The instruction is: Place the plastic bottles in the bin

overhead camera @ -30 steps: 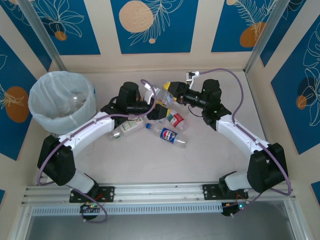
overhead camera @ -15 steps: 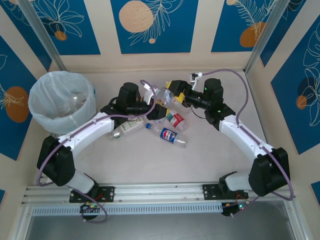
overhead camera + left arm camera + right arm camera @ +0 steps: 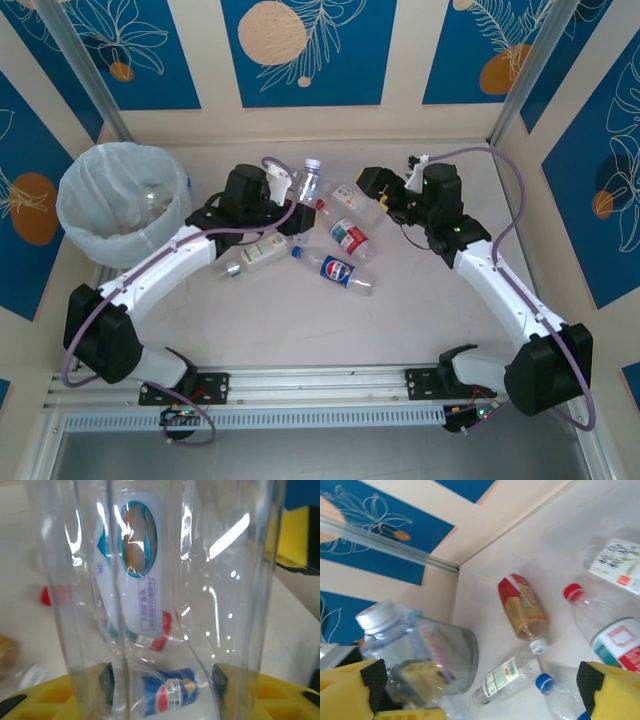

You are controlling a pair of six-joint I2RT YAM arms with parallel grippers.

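Right gripper (image 3: 377, 194) has backed off to the right since a second ago. Its jaws, then narrow beside a clear bottle (image 3: 308, 186), now stand wide with nothing between them. We note the left arm has shifted slightly left with that bottle, which now stands cap up above the table (image 3: 430, 320).

Left gripper (image 3: 295, 202) is clamped on the bottle's body. In the left wrist view the yellow pads (image 3: 272, 695) press both sides of the clear wall, and a white label with a blue oval faces the camera.

Bin (image 3: 75, 215) sits far left, well apart from the held bottle, with a white bag folded over its rim.

Loose bottles lie on the table between the arms:
- a white-labelled bottle (image 3: 352, 198), just beside the right gripper
- a red-and-white labelled bottle (image 3: 346, 236)
- a Pepsi-labelled bottle (image 3: 337, 271)
- a green-and-white labelled bottle (image 3: 256, 255)

Right wrist view adds a brown bottle (image 3: 522, 607) lying on its side, cap toward the camera.
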